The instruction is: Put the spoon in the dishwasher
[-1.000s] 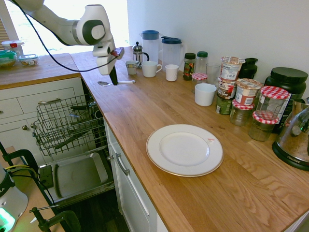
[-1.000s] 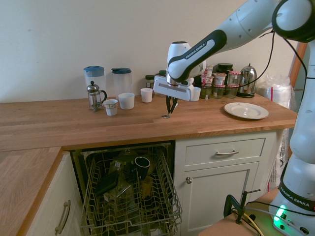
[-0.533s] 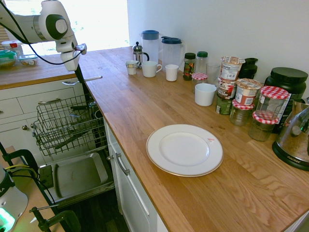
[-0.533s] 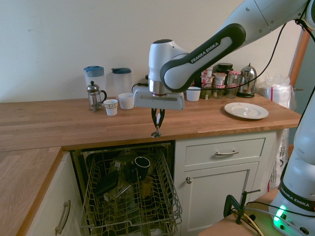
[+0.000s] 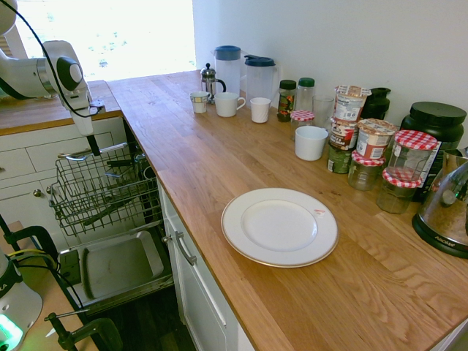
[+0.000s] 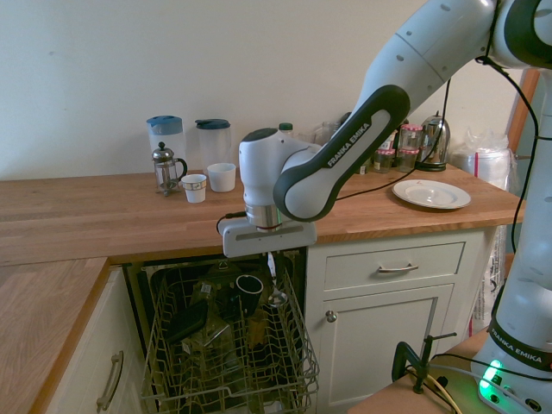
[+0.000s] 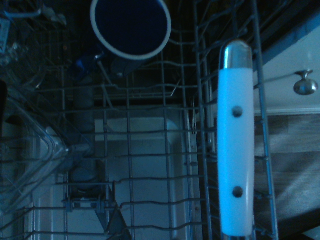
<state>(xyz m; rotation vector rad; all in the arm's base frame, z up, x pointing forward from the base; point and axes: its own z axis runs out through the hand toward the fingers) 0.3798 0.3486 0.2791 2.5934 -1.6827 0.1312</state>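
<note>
The spoon [image 6: 277,297] hangs bowl-down from my gripper [image 6: 272,269], which is shut on its whitish handle [image 7: 235,140]. It sits just above the right side of the dishwasher's dark wire rack [image 6: 224,345], close to the rack's right wall. In the first exterior view my gripper [image 5: 91,145] is low over the pulled-out rack [image 5: 95,190], off the worktop edge. The grey inner door panel [image 5: 117,267] lies open below the rack. In the wrist view the handle stands over the grid wires, with the floor beyond.
A dark mug with a white rim [image 6: 248,285] and other dishes sit in the rack. White cabinet drawers [image 6: 392,267] flank the opening. On the worktop [image 5: 219,168] are a white plate [image 5: 279,227], cups, two jugs, a French press and several jars.
The arm has carried the spoon off the worktop, past its front edge, and down to just above the dishwasher rack. The gripper stayed shut on it.
</note>
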